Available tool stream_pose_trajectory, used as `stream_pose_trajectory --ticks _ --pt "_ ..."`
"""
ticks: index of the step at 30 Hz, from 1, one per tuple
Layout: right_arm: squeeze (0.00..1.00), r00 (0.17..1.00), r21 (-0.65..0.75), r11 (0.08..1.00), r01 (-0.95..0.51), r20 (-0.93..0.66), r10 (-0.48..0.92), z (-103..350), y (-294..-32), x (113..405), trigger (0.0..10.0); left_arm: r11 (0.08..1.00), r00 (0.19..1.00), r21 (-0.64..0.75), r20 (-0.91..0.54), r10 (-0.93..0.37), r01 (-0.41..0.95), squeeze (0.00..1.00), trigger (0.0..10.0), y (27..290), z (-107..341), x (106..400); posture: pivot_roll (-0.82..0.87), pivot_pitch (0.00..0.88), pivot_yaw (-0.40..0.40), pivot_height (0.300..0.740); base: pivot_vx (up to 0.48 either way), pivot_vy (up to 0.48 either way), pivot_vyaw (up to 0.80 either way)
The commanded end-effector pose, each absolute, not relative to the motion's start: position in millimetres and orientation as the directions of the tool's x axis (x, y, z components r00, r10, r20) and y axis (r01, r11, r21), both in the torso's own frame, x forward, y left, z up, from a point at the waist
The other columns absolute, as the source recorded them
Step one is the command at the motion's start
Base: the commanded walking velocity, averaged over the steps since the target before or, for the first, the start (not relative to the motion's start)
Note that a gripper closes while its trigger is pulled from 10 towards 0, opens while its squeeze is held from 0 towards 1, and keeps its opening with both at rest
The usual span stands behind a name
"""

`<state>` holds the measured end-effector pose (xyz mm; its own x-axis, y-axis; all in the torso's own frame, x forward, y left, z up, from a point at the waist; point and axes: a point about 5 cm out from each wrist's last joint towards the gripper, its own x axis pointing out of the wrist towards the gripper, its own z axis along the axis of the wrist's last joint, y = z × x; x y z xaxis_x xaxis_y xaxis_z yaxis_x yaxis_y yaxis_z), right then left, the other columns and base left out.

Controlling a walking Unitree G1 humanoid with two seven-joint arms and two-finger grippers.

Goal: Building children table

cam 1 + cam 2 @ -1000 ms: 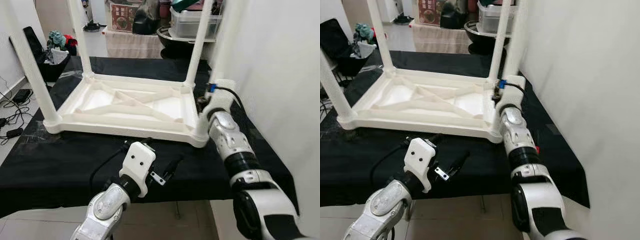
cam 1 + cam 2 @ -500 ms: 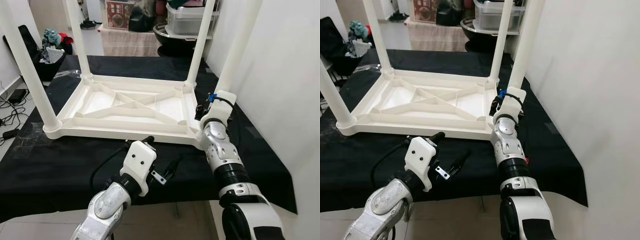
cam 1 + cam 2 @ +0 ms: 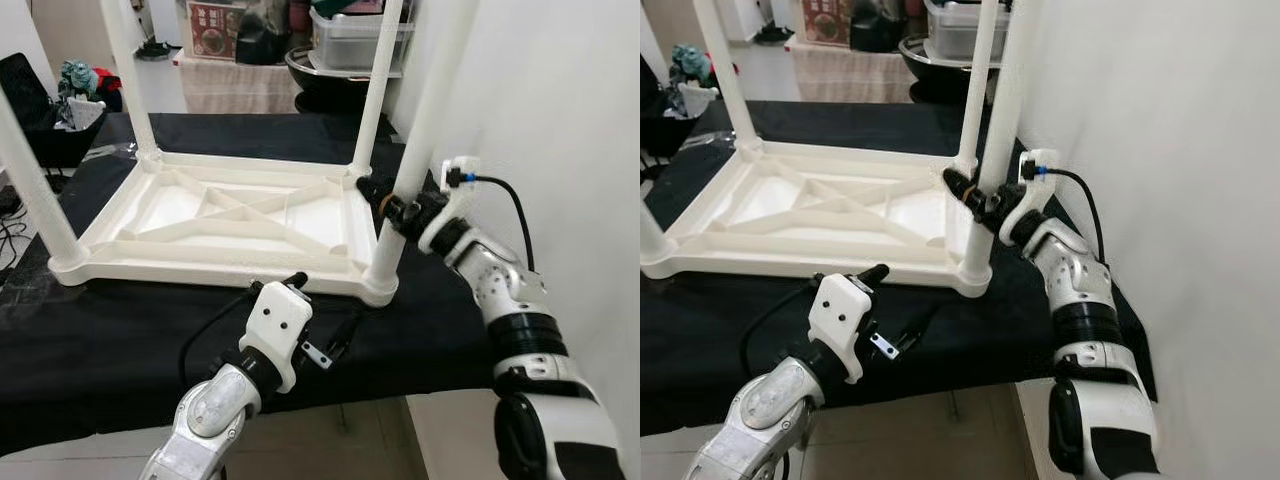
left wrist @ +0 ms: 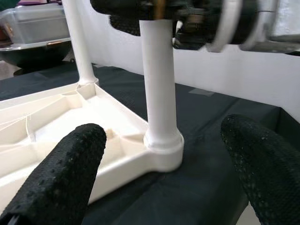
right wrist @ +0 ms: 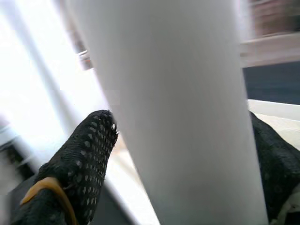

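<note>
A white plastic children's table [image 3: 240, 215] lies upside down on a black cloth, its legs pointing up. My right gripper [image 3: 400, 208] reaches in from the right and is shut on the near-right leg [image 3: 428, 120] a little above its socket. In the right wrist view the leg [image 5: 173, 108] stands between the two black fingers [image 5: 79, 164]. My left gripper [image 3: 335, 340] hovers low over the cloth in front of the table's near edge, open and holding nothing. The left wrist view has that gripper [image 4: 161, 133] facing the same leg's base [image 4: 161, 145].
A white wall [image 3: 560, 100] runs close along the right side. Behind the table stand a clear storage bin [image 3: 345, 30] and a black bowl [image 3: 320, 75]. A black chair with cloths [image 3: 60, 110] sits at the far left. The cloth's front edge [image 3: 100, 400] drops to a tiled floor.
My right arm has swung out to the right and its gripper now clasps the near-right leg higher up. The camera has shifted right. The left arm has stayed still.
</note>
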<state>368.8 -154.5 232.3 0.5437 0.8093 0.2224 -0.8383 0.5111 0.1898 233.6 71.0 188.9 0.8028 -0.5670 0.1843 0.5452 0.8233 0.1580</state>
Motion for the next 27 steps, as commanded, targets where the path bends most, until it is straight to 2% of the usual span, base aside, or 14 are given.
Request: stream_pose_trajectory --ticks 1,4,7,8,12,15,16,17,18,19,20,23,26,27 --pt "0.0 0.41 0.172 0.379 -0.909 0.21 0.888 229 -136 362 10.0 0.821 0.803 0.157 0.176 -0.57 0.548 0.0 10.0 70 187 233 0.11 0.073 -0.098 0.74 0.0 0.0 0.0" --pt "0.0 0.29 0.149 0.272 -0.951 0.119 0.949 214 -122 358 10.0 0.821 0.803 0.156 0.175 -0.57 0.549 0.0 10.0 71 187 233 0.11 0.078 -0.098 0.74 0.0 0.0 0.0" --pt "0.0 0.252 0.133 0.239 -0.962 0.089 0.964 211 -116 356 10.0 0.821 0.803 0.156 0.175 -0.57 0.549 0.0 10.0 71 187 232 0.12 0.08 -0.098 0.74 0.0 0.0 0.0" --pt "0.0 0.23 0.108 0.223 -0.969 0.056 0.972 206 -107 355 0.0 0.822 0.804 0.157 0.173 -0.569 0.548 0.0 10.0 71 187 232 0.12 0.081 -0.097 0.74 0.0 0.0 0.0" --pt "0.0 0.277 0.067 0.274 -0.959 0.038 0.96 206 -94 359 0.0 0.823 0.805 0.157 0.172 -0.567 0.546 0.0 10.0 72 186 232 0.12 0.085 -0.098 0.74 0.0 0.0 0.0" --pt "0.0 0.506 0.064 0.502 -0.862 0.079 0.859 216 -93 378 0.0 0.824 0.807 0.156 0.172 -0.565 0.544 0.0 10.0 72 186 232 0.12 0.085 -0.1 0.74 0.0 0.0 0.0" --pt "0.0 0.506 0.064 0.502 -0.862 0.079 0.859 216 -93 378 0.0 0.824 0.807 0.156 0.172 -0.565 0.544 0.0 10.0 72 186 232 0.12 0.085 -0.1 0.74 0.0 0.0 0.0" --pt "0.0 0.569 0.073 0.564 -0.822 0.085 0.818 218 -96 383 0.0 0.825 0.807 0.156 0.172 -0.565 0.544 0.0 10.0 72 186 232 0.12 0.086 -0.099 0.74 0.0 0.0 0.0" --pt "0.0 0.569 0.073 0.564 -0.822 0.085 0.818 218 -96 383 0.0 0.825 0.807 0.156 0.172 -0.565 0.544 0.0 10.0 72 186 232 0.12 0.086 -0.099 0.74 0.0 0.0 0.0" --pt "0.0 0.661 0.083 0.655 -0.751 0.096 0.745 221 -101 389 0.0 0.825 0.807 0.157 0.171 -0.565 0.543 0.0 10.0 72 186 233 0.11 0.085 -0.097 0.74 0.0 0.0 0.0" --pt "0.0 0.661 0.083 0.655 -0.751 0.096 0.745 221 -101 389 0.0 0.825 0.807 0.157 0.171 -0.565 0.543 0.0 10.0 72 186 233 0.11 0.085 -0.097 0.74 0.0 0.0 0.0" --pt "0.0 0.939 0.161 0.925 -0.344 0.039 0.343 221 -136 408 0.0 0.824 0.807 0.156 0.17 -0.566 0.545 0.0 10.0 72 185 233 0.11 0.083 -0.095 0.74 0.0 0.0 0.0" --pt "0.0 0.971 0.164 0.958 -0.236 0.006 0.239 219 -145 410 0.0 0.823 0.806 0.156 0.17 -0.567 0.546 0.0 10.0 72 185 233 0.11 0.083 -0.095 0.74 0.0 0.0 0.0" --pt "0.0 0.991 0.157 0.98 -0.126 -0.022 0.131 215 -154 411 0.0 0.823 0.805 0.156 0.17 -0.568 0.547 0.0 10.0 71 185 233 0.11 0.084 -0.09 0.74 0.0 0.0 0.0"
